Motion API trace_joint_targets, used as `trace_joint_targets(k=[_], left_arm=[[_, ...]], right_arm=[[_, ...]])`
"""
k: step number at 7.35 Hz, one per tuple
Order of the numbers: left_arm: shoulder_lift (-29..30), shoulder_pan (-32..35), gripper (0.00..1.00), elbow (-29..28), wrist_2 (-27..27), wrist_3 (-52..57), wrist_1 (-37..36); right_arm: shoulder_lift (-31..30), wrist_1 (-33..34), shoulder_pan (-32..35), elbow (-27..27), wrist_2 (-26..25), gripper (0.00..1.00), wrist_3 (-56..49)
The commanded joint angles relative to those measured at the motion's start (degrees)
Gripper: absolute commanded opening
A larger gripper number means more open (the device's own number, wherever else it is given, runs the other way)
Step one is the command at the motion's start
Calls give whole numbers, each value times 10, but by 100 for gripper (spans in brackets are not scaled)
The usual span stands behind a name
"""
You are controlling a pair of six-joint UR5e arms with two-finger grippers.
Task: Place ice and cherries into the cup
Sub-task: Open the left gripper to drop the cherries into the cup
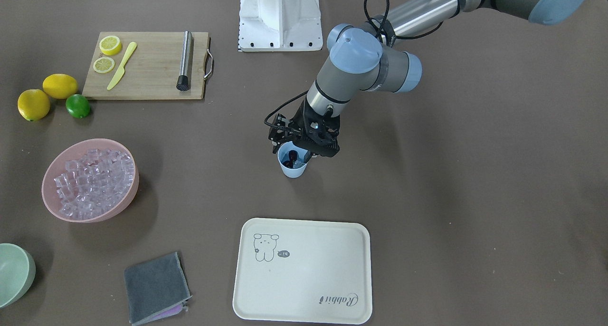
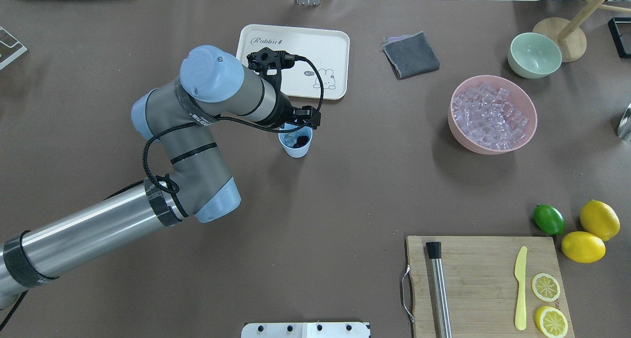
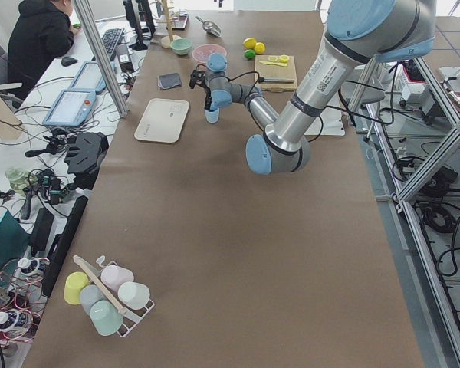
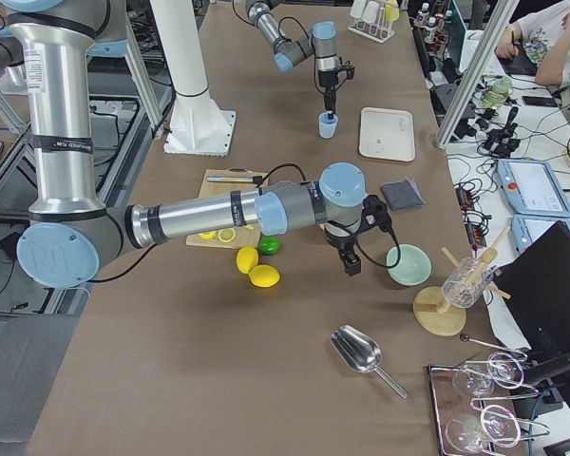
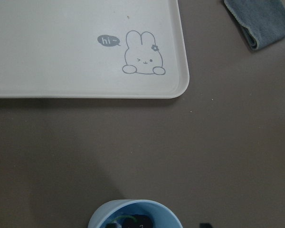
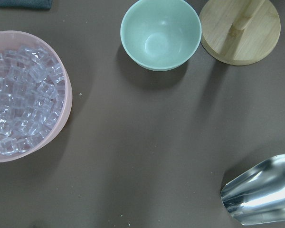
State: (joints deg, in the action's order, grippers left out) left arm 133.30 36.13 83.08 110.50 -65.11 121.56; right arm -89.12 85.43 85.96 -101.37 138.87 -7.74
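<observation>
Brown-covered table [image 1: 451,197] logged across six views. Found the cup [image 1: 293,168] upright near the table's middle, between the robot's base and the cream tray [image 1: 313,273], and apart from the tray. Spotted the cherries [image 1: 290,160] inside the cup, dark and glossy against its blue wall. Made out something pale and glassy beside them in the overhead view, possibly one clear cube, too small to confirm. Recorded the left gripper [image 1: 300,153] directly above the cup's mouth, pointing down, close over the rim. Found its jaws mostly open, partly hidden as they were under the wrist and camera mount. Noted the ice [image 1: 92,176] heaped in the pink bowl [image 1: 130,200], well apart from the cup, toward the robot's right. Placed the right gripper [image 4: 350,263] above bare table near the green bowl [image 6: 160,33]. Found its jaws wide open, visible as it was only from the side camera. Saw the pink bowl, the green bowl, a round wooden base [image 6: 240,33] and a metal scoop [image 6: 263,192] below its wrist camera. Marked a folded grey cloth [image 1: 154,288] beside the tray, and a cutting board [image 1: 152,74] with a lime [image 1: 77,106] at its end.
</observation>
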Motion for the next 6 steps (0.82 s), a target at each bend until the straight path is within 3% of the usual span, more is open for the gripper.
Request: trace_joint_targets(k=[1, 2, 3, 5, 6], left_arm=[[-62, 74, 98, 80, 72, 0, -48], [-117, 138, 98, 122, 89, 31, -93], [-172, 187, 98, 150, 117, 136, -127], [-208, 351, 98, 122, 186, 377, -237], [-208, 401, 98, 109, 184, 483, -309]], right_arm=[[0, 0, 0, 5, -1, 99, -1], [-4, 0, 0, 11, -5, 99, 0], [-6, 1, -1, 13, -5, 99, 0], [-24, 0, 0, 13, -4, 99, -2], [-29, -25, 1, 16, -7, 99, -2]])
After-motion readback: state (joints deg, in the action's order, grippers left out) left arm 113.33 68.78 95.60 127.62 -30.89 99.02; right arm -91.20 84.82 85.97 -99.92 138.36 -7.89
